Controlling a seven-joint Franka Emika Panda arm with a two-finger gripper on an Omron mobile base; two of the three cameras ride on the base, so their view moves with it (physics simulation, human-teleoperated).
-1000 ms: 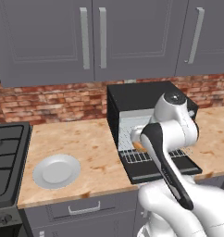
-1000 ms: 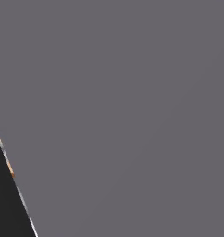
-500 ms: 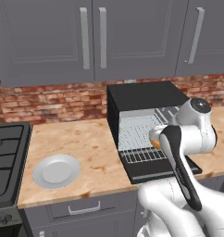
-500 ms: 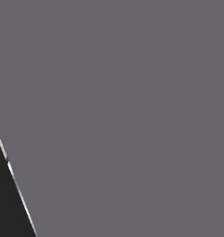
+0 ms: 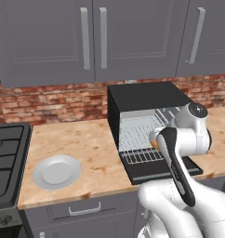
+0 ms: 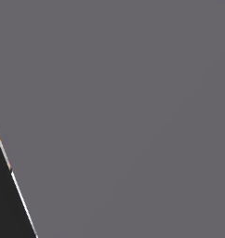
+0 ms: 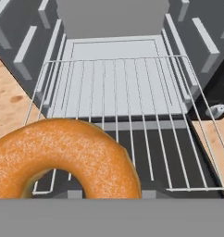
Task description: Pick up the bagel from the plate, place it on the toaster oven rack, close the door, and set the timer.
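Note:
The golden-orange bagel [image 7: 63, 157] sits close in the lower left of the hand view, above the front edge of the toaster oven rack [image 7: 118, 88]. The gripper is shut on the bagel, and its fingertips show, one in the hole and one at the right side. In the left base view a sliver of the bagel [image 5: 154, 144] peeks out beside the arm's forearm, just before the oven mouth. The rack [image 5: 137, 135] sticks partway out of the open black toaster oven [image 5: 147, 95]. The door [image 5: 156, 169] hangs down flat in front. The light-grey plate [image 5: 57, 171] lies bare at the counter's left.
A black stove [image 5: 5, 158] borders the counter on the left. Grey wall cabinets [image 5: 93, 37] hang over a brick backsplash. A bare wooden counter [image 5: 86, 139] stretches between plate and oven. A flat grey surface [image 6: 133, 93] stands close before the right base camera.
The arm has swung to the right, uncovering the oven's inside. The bagel has moved slightly right with the gripper and stays at the oven mouth.

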